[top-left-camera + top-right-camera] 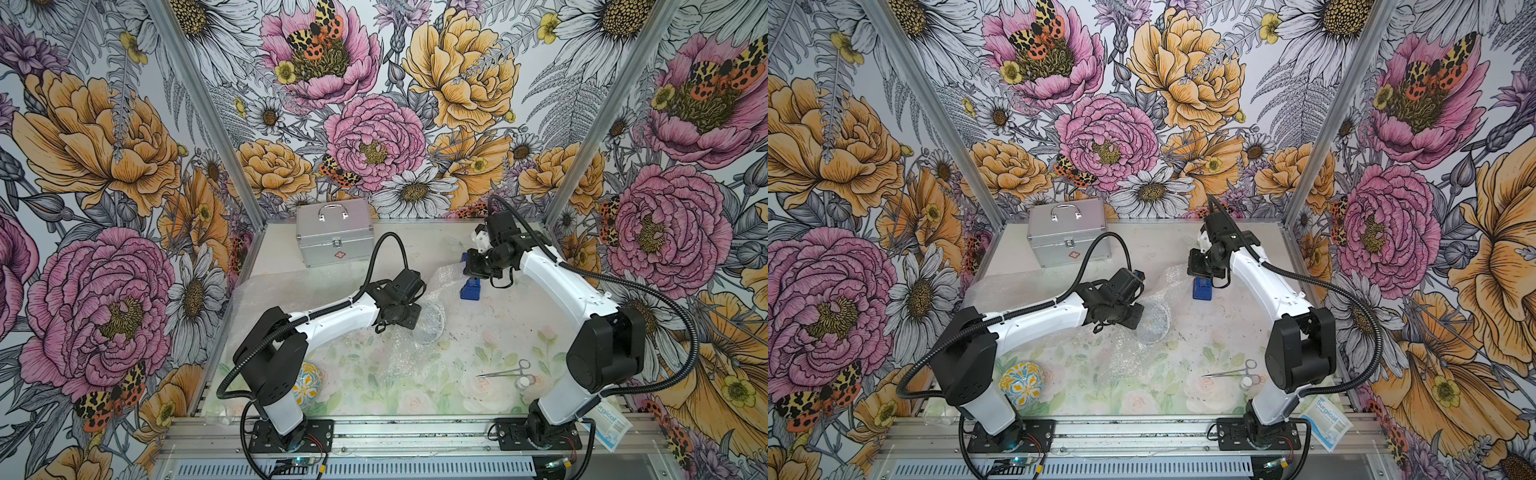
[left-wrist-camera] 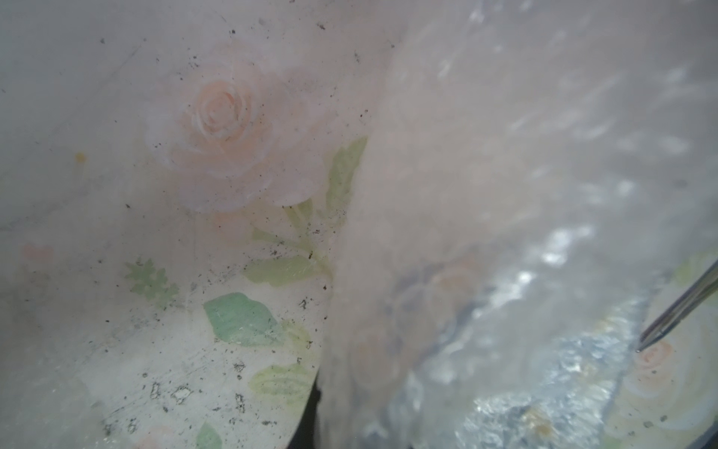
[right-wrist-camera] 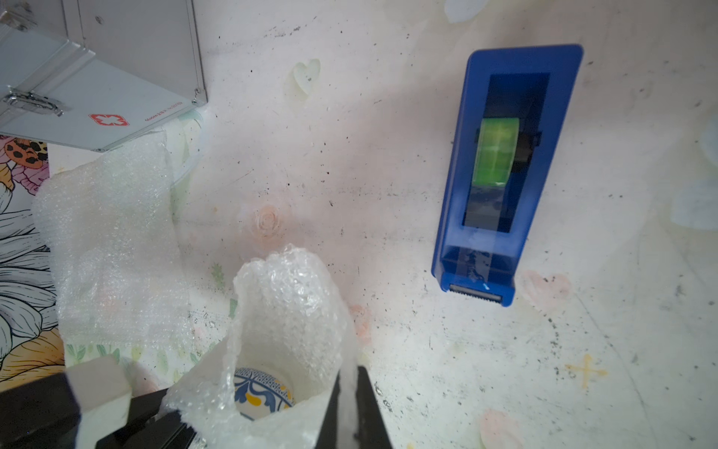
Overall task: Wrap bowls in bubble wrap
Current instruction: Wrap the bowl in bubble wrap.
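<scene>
One patterned bowl (image 3: pixel 262 393) sits deep in a bubble wrap (image 3: pixel 287 311) sheet that rises round it like a funnel. In a top view it shows as a round shape (image 1: pixel 432 328) under the wrap at mid-table. My right gripper (image 3: pixel 347 412) is shut on the wrap's raised edge, up beside the blue tape dispenser (image 1: pixel 469 289). My left gripper (image 1: pixel 415 318) rests on the same wrap next to the bowl. Its jaws are hidden behind wrap (image 2: pixel 505 194) that fills much of the left wrist view and rises from them. A second bowl (image 1: pixel 1021 384) lies bare by the left arm's base.
A silver case (image 1: pixel 332 232) stands at the back left, and another bubble wrap sheet (image 1: pixel 270 299) lies flat in front of it. Forceps (image 1: pixel 505 371) and a small jar (image 1: pixel 524 382) lie at the front right. A surgical packet (image 1: pixel 609 428) hangs off the front right rail.
</scene>
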You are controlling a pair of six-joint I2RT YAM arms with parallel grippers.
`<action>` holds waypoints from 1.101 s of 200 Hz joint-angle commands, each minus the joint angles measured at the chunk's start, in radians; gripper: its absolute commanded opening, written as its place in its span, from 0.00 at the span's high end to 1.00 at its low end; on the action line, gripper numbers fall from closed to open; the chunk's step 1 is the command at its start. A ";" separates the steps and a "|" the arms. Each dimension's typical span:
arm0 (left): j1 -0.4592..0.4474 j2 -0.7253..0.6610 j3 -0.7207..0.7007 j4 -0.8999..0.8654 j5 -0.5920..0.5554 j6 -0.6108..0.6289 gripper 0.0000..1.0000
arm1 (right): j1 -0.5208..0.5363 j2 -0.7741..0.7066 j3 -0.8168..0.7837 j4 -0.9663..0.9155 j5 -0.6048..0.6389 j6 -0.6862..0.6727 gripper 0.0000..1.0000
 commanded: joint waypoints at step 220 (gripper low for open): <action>0.263 0.298 0.047 0.182 0.427 -0.431 0.93 | 0.361 0.201 -0.224 0.363 0.004 0.060 1.00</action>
